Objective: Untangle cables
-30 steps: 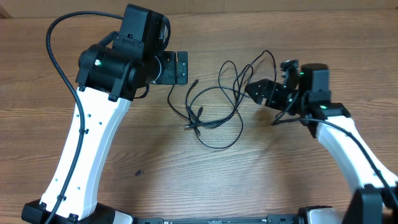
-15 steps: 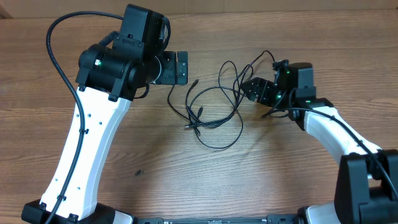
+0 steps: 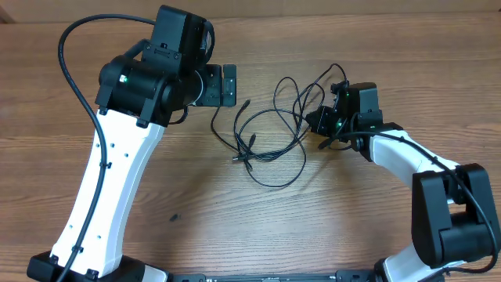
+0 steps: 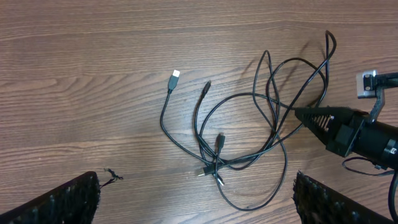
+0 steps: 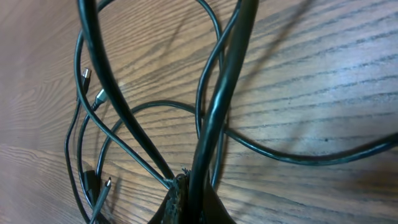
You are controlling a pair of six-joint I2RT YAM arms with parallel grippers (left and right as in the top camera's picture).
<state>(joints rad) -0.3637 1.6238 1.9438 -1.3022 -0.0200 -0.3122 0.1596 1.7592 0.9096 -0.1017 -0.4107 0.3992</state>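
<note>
The cables [image 3: 274, 185] lie as a loose tangle of thin black loops on the wooden table, between the two arms. In the left wrist view the cables [image 4: 214, 165] spread below the camera, with small plugs at the middle and upper left. My left gripper [image 3: 228, 84] hovers above the tangle's left side, open, its fingertips [image 4: 71, 199] far apart with nothing between them. My right gripper [image 3: 315, 118] is at the tangle's right edge. Its jaws [image 5: 193, 199] are shut on one cable strand [image 5: 214, 112], which runs up from between them. Other loops cross beside it.
A small dark frayed scrap [image 4: 111, 177] lies on the table left of the tangle. The left arm's thick black cable [image 3: 66, 63] arches over the table's left part. The left arm's white link covers the front left.
My right gripper has moved left into the right side of the tangle and shut on a strand. The left arm and the rest of the cables have not moved.
</note>
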